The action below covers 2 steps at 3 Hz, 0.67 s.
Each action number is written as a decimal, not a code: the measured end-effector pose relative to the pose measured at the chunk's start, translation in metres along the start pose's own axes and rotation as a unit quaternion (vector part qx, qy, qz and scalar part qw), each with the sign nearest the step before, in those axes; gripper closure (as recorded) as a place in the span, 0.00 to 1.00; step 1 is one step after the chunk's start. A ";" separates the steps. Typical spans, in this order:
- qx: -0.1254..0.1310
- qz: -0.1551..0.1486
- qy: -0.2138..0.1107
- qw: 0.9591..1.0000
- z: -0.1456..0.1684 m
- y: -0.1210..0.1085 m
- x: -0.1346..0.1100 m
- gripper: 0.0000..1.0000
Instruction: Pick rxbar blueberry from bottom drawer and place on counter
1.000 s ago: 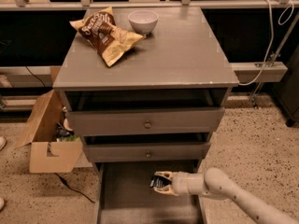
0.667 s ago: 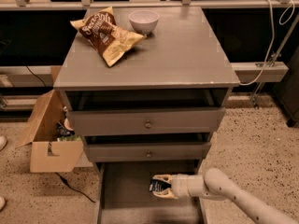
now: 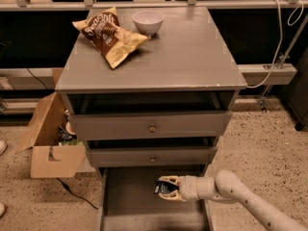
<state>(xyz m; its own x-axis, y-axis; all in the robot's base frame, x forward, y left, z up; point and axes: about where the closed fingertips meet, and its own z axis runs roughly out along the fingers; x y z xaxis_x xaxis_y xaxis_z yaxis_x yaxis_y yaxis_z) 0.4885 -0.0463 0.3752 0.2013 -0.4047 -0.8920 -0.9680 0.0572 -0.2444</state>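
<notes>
The bottom drawer is pulled out, a wide grey tray at the foot of the cabinet. My gripper reaches into it from the right on a pale arm. Its fingers are closed around the rxbar blueberry, a small dark bar with pale print, held at the drawer's back right, a little above the floor of the tray. The counter is the flat grey top of the cabinet, well above the gripper.
A brown-and-yellow chip bag and a white bowl lie at the counter's back left. Two upper drawers with brass knobs stand slightly open above the gripper. An open cardboard box sits on the floor to the left.
The gripper with the bar has risen slightly. Nothing else has moved.
</notes>
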 end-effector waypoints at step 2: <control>0.007 -0.083 -0.019 0.996 -0.083 -0.034 -0.147 1.00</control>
<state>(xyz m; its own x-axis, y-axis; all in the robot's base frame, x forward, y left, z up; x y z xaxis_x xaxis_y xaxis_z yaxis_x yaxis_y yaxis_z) 0.4794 -0.0644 0.5466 0.3649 -0.3739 -0.8527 -0.9186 0.0049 -0.3952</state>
